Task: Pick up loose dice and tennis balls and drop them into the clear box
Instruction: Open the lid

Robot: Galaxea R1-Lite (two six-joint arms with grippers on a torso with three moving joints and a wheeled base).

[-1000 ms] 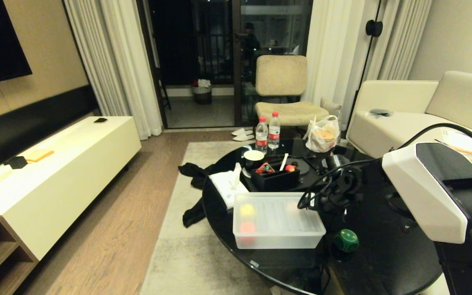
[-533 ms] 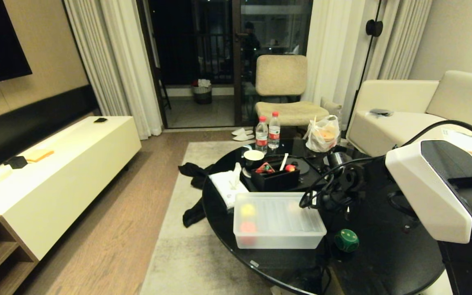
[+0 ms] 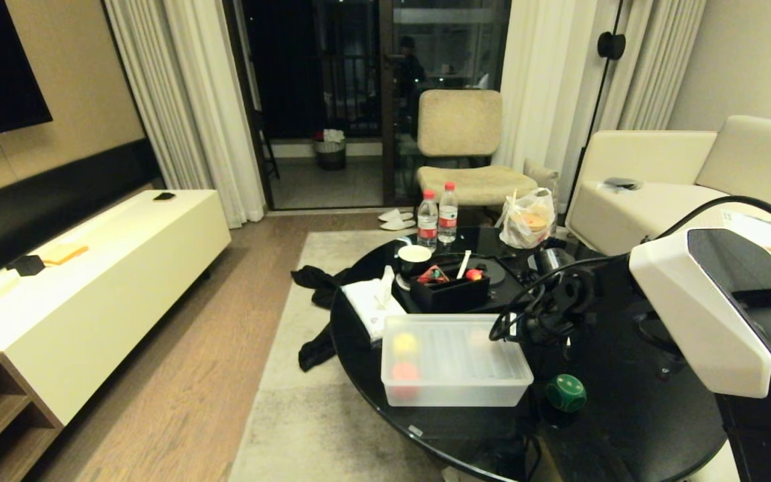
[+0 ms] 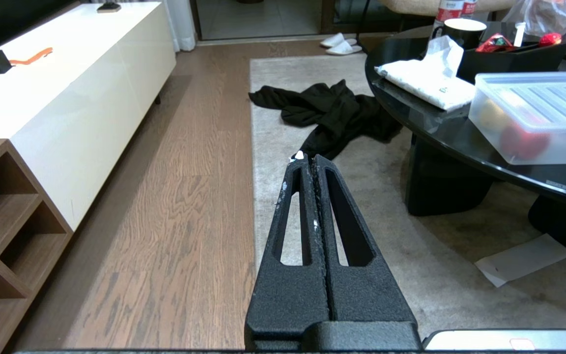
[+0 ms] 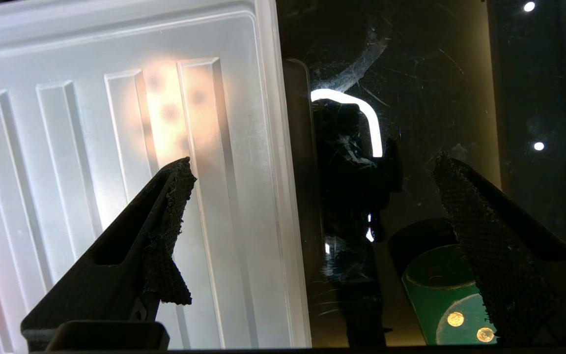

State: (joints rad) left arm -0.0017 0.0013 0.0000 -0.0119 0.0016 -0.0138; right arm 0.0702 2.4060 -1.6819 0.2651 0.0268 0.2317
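The clear box stands on the black round table with its ribbed lid on. Through its wall show a yellow shape and a red-orange die; a beige die glows through the lid. A green die lies loose on the table just right of the box. My right gripper hangs open, pointing down over the box's right edge, one finger above the lid and the other above the green die. My left gripper is shut and empty, parked low over the rug. No tennis balls are in view.
Behind the box are a black organiser tray, a tissue pack, a cup, two water bottles and a plastic bag. Black cloth lies on the rug. A white cabinet runs along the left; a sofa stands at the right.
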